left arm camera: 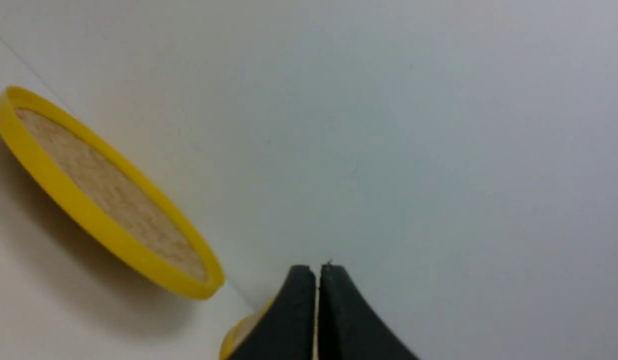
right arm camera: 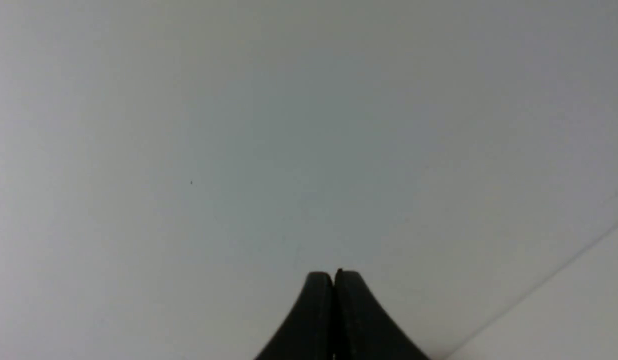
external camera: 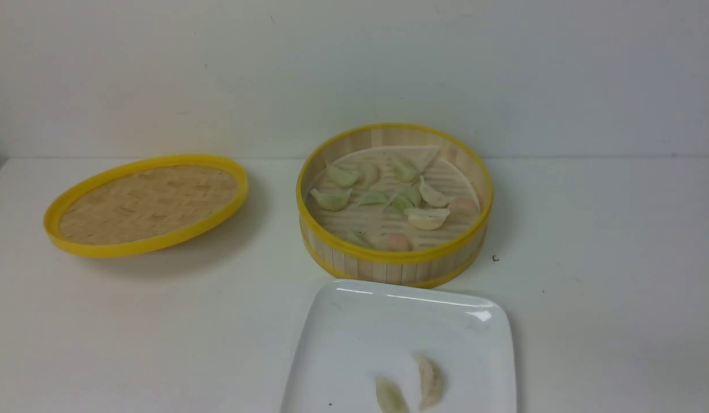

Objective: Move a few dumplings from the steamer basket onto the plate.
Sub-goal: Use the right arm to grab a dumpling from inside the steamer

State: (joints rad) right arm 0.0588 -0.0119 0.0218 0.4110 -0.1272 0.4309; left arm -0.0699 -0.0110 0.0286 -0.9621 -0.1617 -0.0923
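Observation:
The steamer basket (external camera: 394, 255) stands at the table's middle back. It holds two cream-white dumplings (external camera: 426, 218), several pale green ones and two pinkish ones. A sliver of its rim shows in the left wrist view (left arm camera: 234, 337). The white square plate (external camera: 366, 332) lies in front of it with two cream dumplings (external camera: 430, 381) near its front edge. Neither arm shows in the front view. My left gripper (left arm camera: 317, 270) is shut and empty, pointing at the wall. My right gripper (right arm camera: 333, 275) is shut and empty, also facing the wall.
The shallow woven lid (external camera: 145, 203) with a yellow rim lies tilted at the left of the table; it also shows in the left wrist view (left arm camera: 104, 200). A white wall stands behind the table. A small dark mark (external camera: 495, 258) is on the table right of the basket.

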